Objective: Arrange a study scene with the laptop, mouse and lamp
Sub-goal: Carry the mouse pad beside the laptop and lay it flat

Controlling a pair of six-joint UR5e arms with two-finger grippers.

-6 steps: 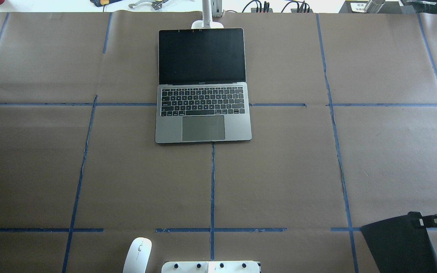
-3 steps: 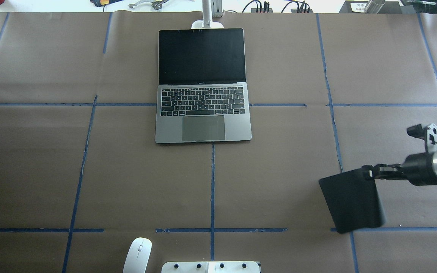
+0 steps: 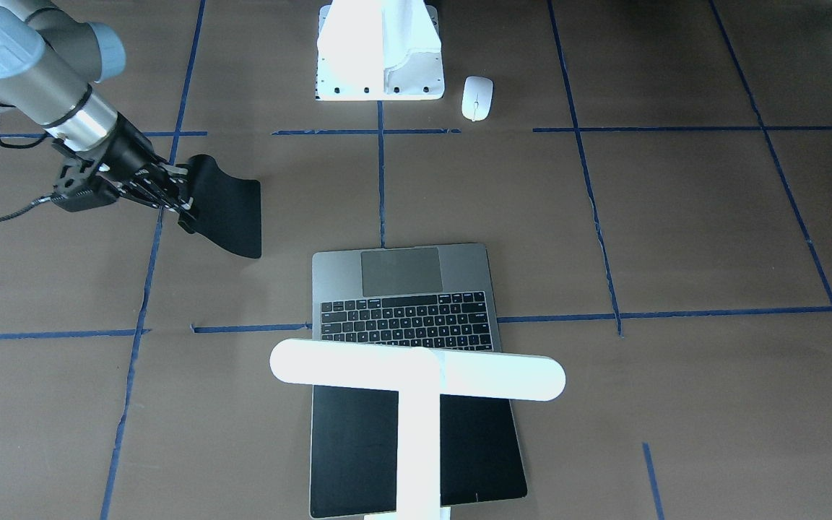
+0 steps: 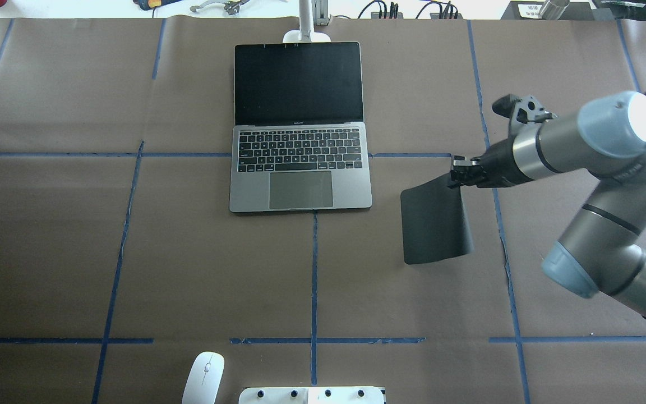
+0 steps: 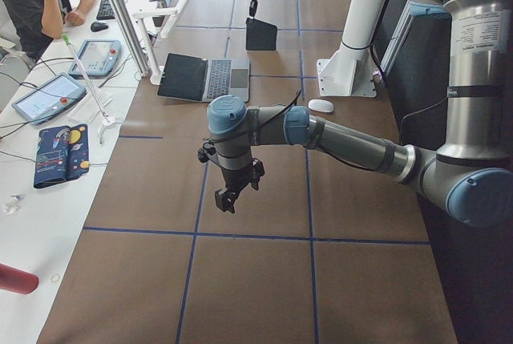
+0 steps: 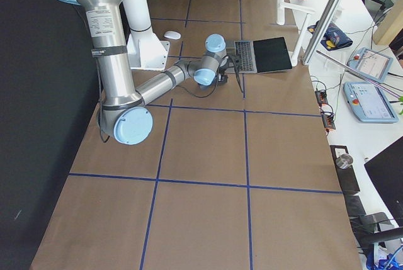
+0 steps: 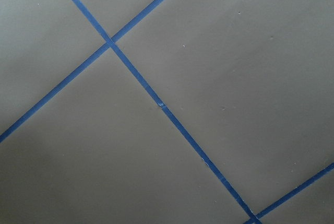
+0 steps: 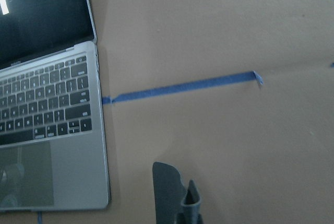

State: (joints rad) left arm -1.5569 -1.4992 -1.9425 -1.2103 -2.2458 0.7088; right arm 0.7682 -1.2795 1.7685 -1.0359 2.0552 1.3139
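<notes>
At the near edge of the surface (image 4: 199, 264), just beside the robot's white base (image 3: 380, 50), lies the mouse (image 4: 203, 377). It looks light, hard and smooth-shelled, so I judge a pinch across its narrow flanks safer than one on the curved top, which could slip. The open laptop (image 4: 300, 148) sits at the middle of the far edge, with the lamp (image 3: 416, 379) standing behind its screen. Between the laptop and the surface's right edge, the right tool (image 4: 456, 175) is clamped on one edge of a black mat (image 4: 435, 224), which sags limply. The front-facing view shows the lamp's whole bar head and the mat's curl, while the overhead view shows only the lamp's foot. The left tool (image 5: 228, 196) appears only from the side, but I can tell that its jaws stand open.
</notes>
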